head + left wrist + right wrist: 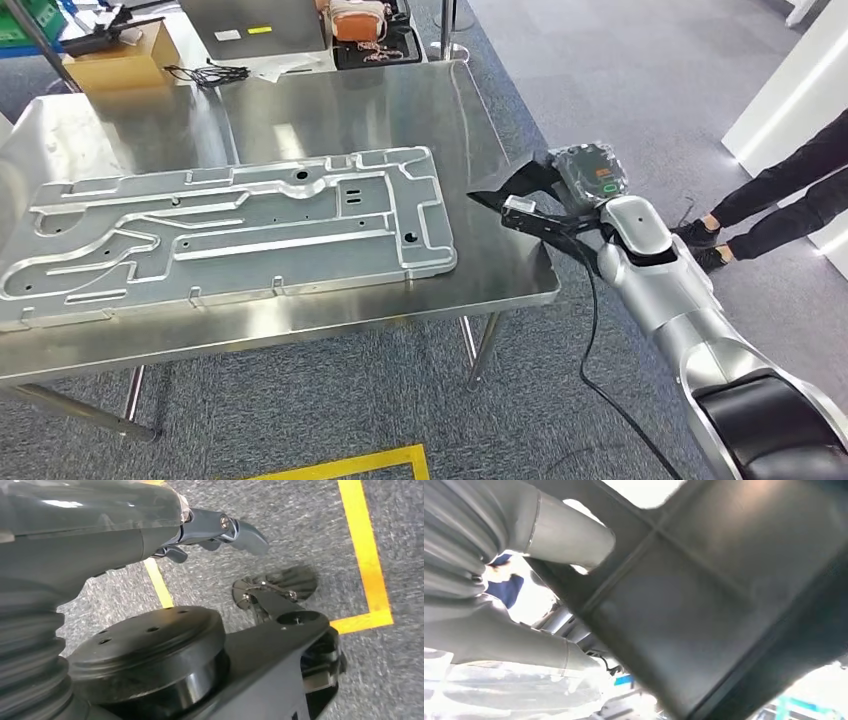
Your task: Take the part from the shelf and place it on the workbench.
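Steel workbench (300, 110) stretched ahead on grey carpet, a big machined plate (230, 235) already lying across it. My right hand (575, 205) hung just off the bench's right edge, fingers wrapped on the dark plastic part (520, 185), its tip over the corner. I judged it best to carry it further inboard, level it, then release. My left hand (220, 530) hung over the floor, fingers open, holding nothing

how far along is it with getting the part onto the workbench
Done: the black part is off the shelf, gripped in the right hand; the right wrist view shows it against the fingers. In hand: it hangs at the right edge of the steel workbench, beyond the large aluminium plate. Left: set it down and let go. The left hand hangs over the floor.
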### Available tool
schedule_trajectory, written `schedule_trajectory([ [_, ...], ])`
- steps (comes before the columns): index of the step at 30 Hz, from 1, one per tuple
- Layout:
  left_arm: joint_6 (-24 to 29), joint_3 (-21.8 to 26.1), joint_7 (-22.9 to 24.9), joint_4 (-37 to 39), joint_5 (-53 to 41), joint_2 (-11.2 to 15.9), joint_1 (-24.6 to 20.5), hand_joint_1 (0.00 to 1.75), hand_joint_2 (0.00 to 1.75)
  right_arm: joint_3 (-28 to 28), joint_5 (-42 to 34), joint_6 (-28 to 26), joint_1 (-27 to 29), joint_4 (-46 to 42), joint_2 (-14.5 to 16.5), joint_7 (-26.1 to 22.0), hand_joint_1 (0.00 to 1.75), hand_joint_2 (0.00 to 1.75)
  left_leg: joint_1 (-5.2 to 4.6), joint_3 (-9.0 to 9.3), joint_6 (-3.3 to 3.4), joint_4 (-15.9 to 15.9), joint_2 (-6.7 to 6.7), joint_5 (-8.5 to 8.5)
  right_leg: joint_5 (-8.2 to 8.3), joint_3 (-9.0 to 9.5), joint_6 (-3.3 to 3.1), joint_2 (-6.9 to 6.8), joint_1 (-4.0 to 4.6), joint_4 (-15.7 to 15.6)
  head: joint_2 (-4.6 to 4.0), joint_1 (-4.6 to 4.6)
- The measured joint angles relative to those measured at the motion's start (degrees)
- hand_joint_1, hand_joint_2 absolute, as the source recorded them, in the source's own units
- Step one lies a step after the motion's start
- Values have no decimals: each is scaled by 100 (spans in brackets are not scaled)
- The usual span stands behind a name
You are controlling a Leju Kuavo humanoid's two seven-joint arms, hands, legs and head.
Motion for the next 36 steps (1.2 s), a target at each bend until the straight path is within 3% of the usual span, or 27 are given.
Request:
schedule_trajectory([
  [2, 2, 21, -3, -1, 30, 1, -66, 0, 175, 12, 26, 22, -39, -50, 39, -3, 175, 175, -2, 143, 89, -37, -1, -139, -95, 80, 71, -37, -36, 57, 0, 3],
  [3, 2, 30, -3, -1, 38, 1, -99, 0, 175, 17, 37, 38, -61, -64, 61, -4, 175, 175, 6, 227, 119, -91, -8, -206, -169, -38, 94, -78, -44, 284, 0, 3],
  [4, 3, 40, -1, -1, 43, 0, -116, 0, 175, 22, 45, 55, -74, -65, 77, -4, 175, 175, 14, 307, 136, -144, -13, -261, -255, -291, 108, -118, -50, 672, 0, 6],
  [6, 22, 57, -3, -1, 36, -2, -112, 0, 175, 37, 60, 88, -55, -46, 98, -4, 175, 175, 16, 467, 151, -210, -18, -373, -363, -1047, 140, -146, -49, 1594, 0, 5],
  [7, 48, 62, -12, -1, 25, -3, -93, 0, 175, 45, 67, 99, -22, -32, 103, -2, 175, 175, 16, 556, 150, -225, -26, -437, -276, -1389, 148, -149, -49, 1870, 0, 5],
  [8, 78, 65, -26, -1, 13, -6, -71, 0, 175, 54, 75, 105, 10, -17, 105, 1, 175, 175, 15, 653, 147, -234, -37, -513, -45, -1636, 144, -152, -48, 1910, 0, 5],
  [10, 122, 66, -57, 0, -11, -15, -38, 0, 175, 70, 85, 107, 51, 9, 108, 8, 175, 175, 12, 844, 138, -239, -66, -667, 752, -1816, 91, -157, -27, 1330, 0, 5],
  [11, 128, 67, -65, 4, -21, -25, -21, 0, 175, 81, 88, 109, 64, 22, 108, 10, 175, 175, 12, 916, 127, -249, -80, -735, 1113, -1821, 43, -164, -3, 973, 0, 5],
  [12, 131, 68, -71, 9, -29, -34, -12, 0, 175, 94, 89, 116, 77, 36, 108, 11, 175, 175, 8, 967, 105, -256, -97, -784, 1365, -1807, -9, -171, 34, 691, 0, 5],
  [13, 132, 69, -73, 14, -37, -42, -12, 0, 175, 107, 93, 130, 87, 49, 108, 10, 175, 175, 14, 996, 76, -267, -108, -820, 1484, -1795, -59, -178, 69, 527, 0, 5],
  [15, 134, 72, -77, 19, -49, -50, -18, 0, 175, 132, 112, 193, 78, 66, 110, 3, 175, 175, 9, 1007, 27, -279, -119, -852, 1467, -1770, -108, -189, 93, 437, 0, 6],
  [22, 178, 73, -72, 19, -114, -47, -21, 0, 175, 268, 203, 780, -511, 149, 110, -67, 175, 175, -4, 1036, -26, -327, -50, -935, 1192, -1671, -137, -123, 57, 271, 0, 5],
  [27, 219, 73, -54, 19, -200, -49, -7, 0, 175, 524, 296, 1339, -1522, 505, 169, -31, 175, 175, 1, 1112, -43, -375, -35, -949, 1175, -1620, -154, -110, 68, 277, 0, 5],
  [32, 328, 73, -84, 19, -244, -60, -16, 0, 175, 739, 385, 1352, -2371, 900, 272, -35, 175, 175, 7, 1143, -58, -381, -38, -942, 1172, -1588, -161, -119, 79, 278, 0, 5],
  [36, 410, 73, -99, 19, -266, -66, -40, 0, 175, 892, 427, 1358, -2715, 1143, 399, -95, 175, 175, 8, 1162, -60, -382, -36, -943, 1171, -1571, -163, -116, 78, 280, 0, 5],
])
